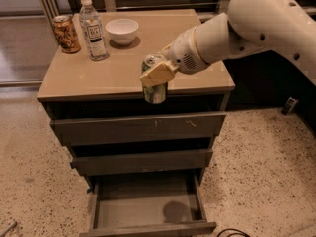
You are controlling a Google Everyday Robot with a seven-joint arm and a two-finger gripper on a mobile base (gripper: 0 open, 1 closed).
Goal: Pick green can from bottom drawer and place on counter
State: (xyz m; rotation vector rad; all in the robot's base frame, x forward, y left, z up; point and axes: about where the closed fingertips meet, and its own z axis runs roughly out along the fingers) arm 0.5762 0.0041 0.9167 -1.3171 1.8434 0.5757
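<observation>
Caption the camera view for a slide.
Gripper holds green can at front edge of counter; bottom drawer open below.

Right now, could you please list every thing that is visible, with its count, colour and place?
green can: one, green, held near the counter's front edge
counter: one, tan, top of the cabinet
brown-orange can: one, counter's back left
water bottle: one, clear, white cap, beside that can
bowl: one, white, back of the counter
bottom drawer: one, dark grey, pulled open
upper drawers: two, dark grey, above it
arm: one, white, reaching from the right
gripper: one, tan fingers, shut on the green can
</observation>
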